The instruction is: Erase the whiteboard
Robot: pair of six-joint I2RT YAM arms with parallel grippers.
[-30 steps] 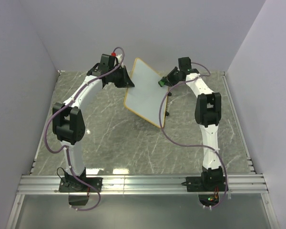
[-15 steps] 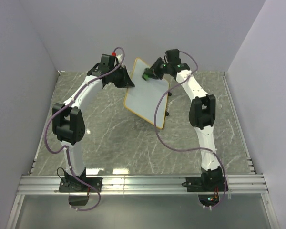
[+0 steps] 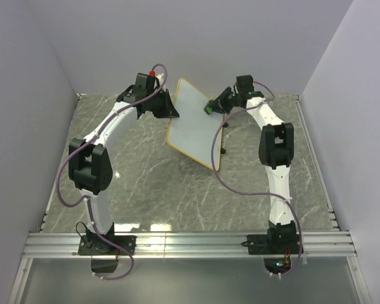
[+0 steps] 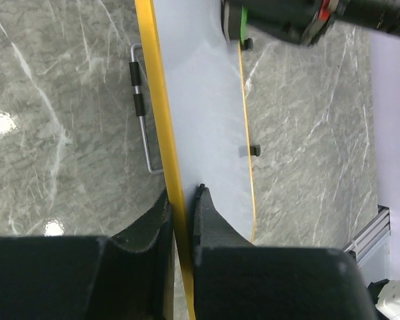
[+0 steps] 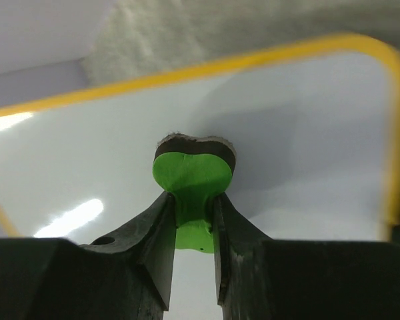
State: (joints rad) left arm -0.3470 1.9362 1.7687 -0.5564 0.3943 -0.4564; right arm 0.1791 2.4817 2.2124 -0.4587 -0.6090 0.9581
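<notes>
top external: grey marble table (image 3: 145,183). whiteboard (image 3: 191,123) at far middle, tilted up on edge, between both arms, face plain white. left wrist: left gripper (image 4: 185,200) jaws pinched tight on board's yellow rim. right wrist: right gripper (image 5: 192,203) jaws clamped on green eraser (image 5: 193,175), dark felt face pressed against board near rounded corner. small black clip (image 4: 251,151) on board's far edge.

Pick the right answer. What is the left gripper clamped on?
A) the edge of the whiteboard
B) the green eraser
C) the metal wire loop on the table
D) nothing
A: the left wrist view shows the left gripper pinching the yellow rim of the whiteboard, while the green eraser sits in the right gripper.
</notes>
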